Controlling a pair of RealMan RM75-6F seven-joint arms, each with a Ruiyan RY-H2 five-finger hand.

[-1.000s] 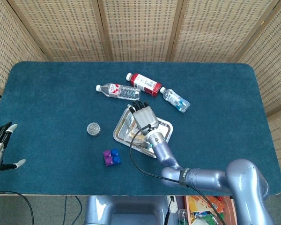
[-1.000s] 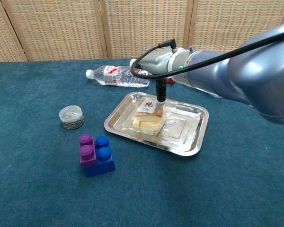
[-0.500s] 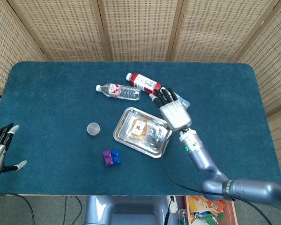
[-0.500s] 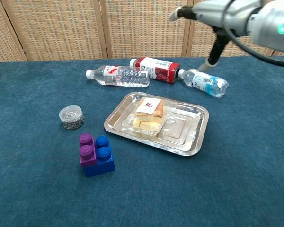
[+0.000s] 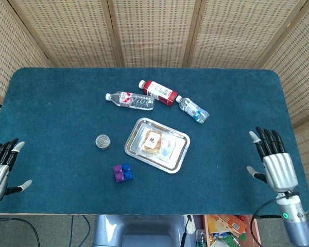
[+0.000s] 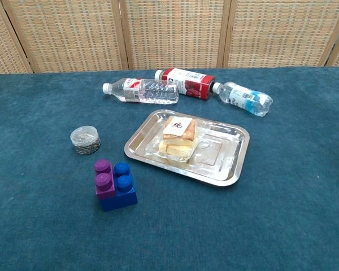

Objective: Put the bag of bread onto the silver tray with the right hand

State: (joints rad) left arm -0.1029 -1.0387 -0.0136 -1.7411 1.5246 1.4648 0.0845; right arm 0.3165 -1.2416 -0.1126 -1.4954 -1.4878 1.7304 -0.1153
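The clear bag of bread (image 5: pixel 153 141) (image 6: pixel 177 139) lies on the left half of the silver tray (image 5: pixel 176 154) (image 6: pixel 226 164) in the middle of the blue table. My right hand (image 5: pixel 273 162) hovers far off at the table's right front edge, fingers spread, holding nothing. At the left front edge my left hand (image 5: pixel 0 169) is also spread and empty. Neither hand appears in the chest view.
Behind the tray lie a clear water bottle (image 5: pixel 130 100) (image 6: pixel 140 91), a red-labelled bottle (image 5: pixel 158 92) (image 6: pixel 184 75) and a small blue-labelled bottle (image 5: pixel 192 109) (image 6: pixel 243 97). A small round tin (image 5: pixel 103 141) (image 6: pixel 85 139) and a purple-and-blue brick (image 5: pixel 122 173) (image 6: pixel 114 184) sit left of the tray.
My right hand lifted off the bread bag on the tray and swung away to the table's right front edge. The bag stays on the tray.
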